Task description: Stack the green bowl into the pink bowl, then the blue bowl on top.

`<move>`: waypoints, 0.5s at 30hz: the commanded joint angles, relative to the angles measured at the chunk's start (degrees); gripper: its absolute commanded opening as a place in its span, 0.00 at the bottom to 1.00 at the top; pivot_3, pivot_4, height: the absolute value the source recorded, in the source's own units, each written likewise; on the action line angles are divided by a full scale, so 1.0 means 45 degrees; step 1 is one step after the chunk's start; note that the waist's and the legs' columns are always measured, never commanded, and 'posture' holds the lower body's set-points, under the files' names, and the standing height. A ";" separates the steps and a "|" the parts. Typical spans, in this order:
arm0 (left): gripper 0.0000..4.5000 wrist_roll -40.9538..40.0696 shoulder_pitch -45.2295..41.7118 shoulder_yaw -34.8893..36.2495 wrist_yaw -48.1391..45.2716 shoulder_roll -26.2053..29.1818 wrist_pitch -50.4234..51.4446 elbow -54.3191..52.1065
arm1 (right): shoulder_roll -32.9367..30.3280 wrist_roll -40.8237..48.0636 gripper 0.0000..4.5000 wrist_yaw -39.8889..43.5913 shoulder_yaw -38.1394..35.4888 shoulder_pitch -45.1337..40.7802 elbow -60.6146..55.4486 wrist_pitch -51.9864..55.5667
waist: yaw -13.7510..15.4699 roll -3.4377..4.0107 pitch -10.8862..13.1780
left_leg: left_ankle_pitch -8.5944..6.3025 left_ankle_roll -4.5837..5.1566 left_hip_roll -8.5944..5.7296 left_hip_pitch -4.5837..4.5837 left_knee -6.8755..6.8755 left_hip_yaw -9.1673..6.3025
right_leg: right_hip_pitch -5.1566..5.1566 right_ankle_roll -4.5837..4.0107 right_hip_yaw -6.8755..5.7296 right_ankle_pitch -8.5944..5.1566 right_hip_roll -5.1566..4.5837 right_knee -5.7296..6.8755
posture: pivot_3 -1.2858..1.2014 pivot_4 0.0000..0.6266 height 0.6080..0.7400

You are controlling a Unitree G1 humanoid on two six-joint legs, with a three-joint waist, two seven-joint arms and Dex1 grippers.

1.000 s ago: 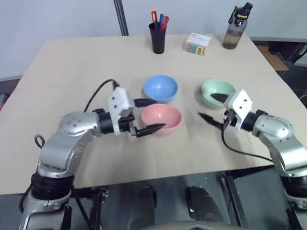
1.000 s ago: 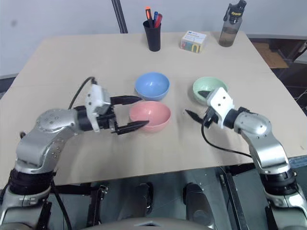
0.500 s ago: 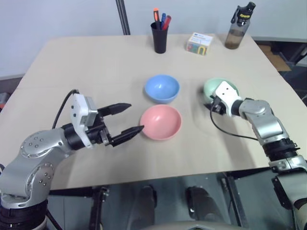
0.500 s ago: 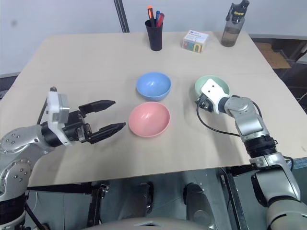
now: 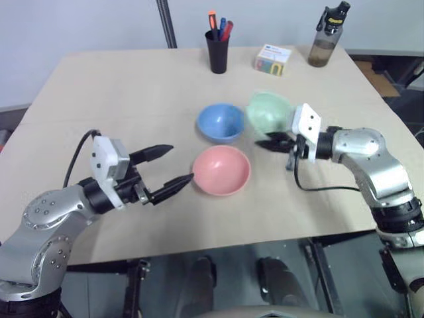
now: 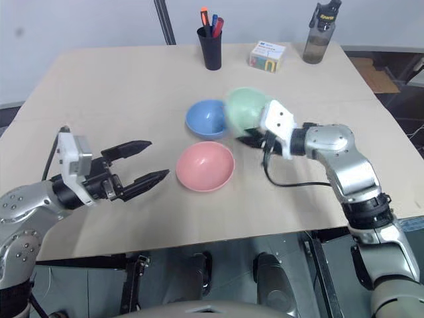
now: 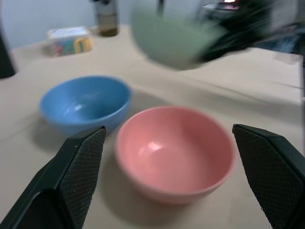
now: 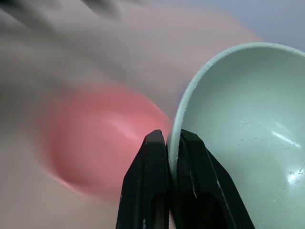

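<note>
My right gripper (image 5: 265, 143) is shut on the rim of the green bowl (image 5: 268, 112), which hangs tilted in the air to the right of the blue bowl (image 5: 220, 122) and above the table. In the right wrist view both fingers (image 8: 147, 186) pinch the green bowl's (image 8: 238, 138) edge. The pink bowl (image 5: 222, 170) sits upright and empty in the middle of the table, just in front of the blue one. To the left of the pink bowl my left gripper (image 5: 172, 165) stands open, its fingers pointing at it, holding nothing.
At the back of the table (image 5: 99, 93) stand a black pen cup (image 5: 216, 50), a small colourful box (image 5: 273, 59) and a dark drink bottle (image 5: 324, 38). A black cable hangs under my right wrist.
My right gripper shut on the green bowl's rim, lifted it off the table and carried it left toward the other bowls. My left gripper drew back from the pink bowl, staying open.
</note>
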 commanded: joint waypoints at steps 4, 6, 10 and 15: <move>1.00 -0.0474 0.0167 0.1098 -0.0899 0.0698 -0.0237 0.0419 | 0.1233 -0.1151 0.01 -0.0641 0.1878 -0.0432 0.0735 -0.0269 | 0.0042 -0.0010 -0.0006 | 0.0000 -0.0003 0.0002 0.0003 0.0017 0.0004 | 0.0003 0.0001 0.0000 -0.0002 -0.0003 0.0000 | 0.52 0.24 1.00; 1.00 -0.0598 0.0258 0.1253 -0.1022 0.0831 -0.0204 0.0446 | 0.1598 -0.1348 0.01 -0.0680 0.2151 -0.0612 0.1319 -0.0370 | 0.0049 -0.0011 -0.0006 | 0.0000 -0.0004 0.0000 -0.0016 0.0018 0.0007 | -0.0009 -0.0011 -0.0001 0.0005 -0.0009 -0.0004 | 0.52 0.24 1.00; 1.00 -0.0863 0.0446 0.1471 -0.0998 0.0852 -0.0116 0.0230 | 0.1905 -0.1937 0.21 -0.0415 0.2774 -0.0774 0.2069 -0.0738 | 0.0012 -0.0009 -0.0005 | -0.0001 -0.0005 0.0000 -0.0029 -0.0004 0.0010 | -0.0034 -0.0042 -0.0001 0.0024 -0.0008 -0.0011 | 0.52 0.24 1.00; 1.00 -0.1655 0.1281 0.2278 -0.1359 0.0770 -0.0083 -0.0255 | 0.1469 -0.1119 0.70 0.0099 0.1910 -0.0808 0.1057 -0.0024 | 0.0010 -0.0008 -0.0003 | 0.0000 -0.0004 0.0001 -0.0037 -0.0038 0.0013 | -0.0055 -0.0043 0.0000 0.0023 -0.0007 -0.0011 | 0.52 0.24 1.00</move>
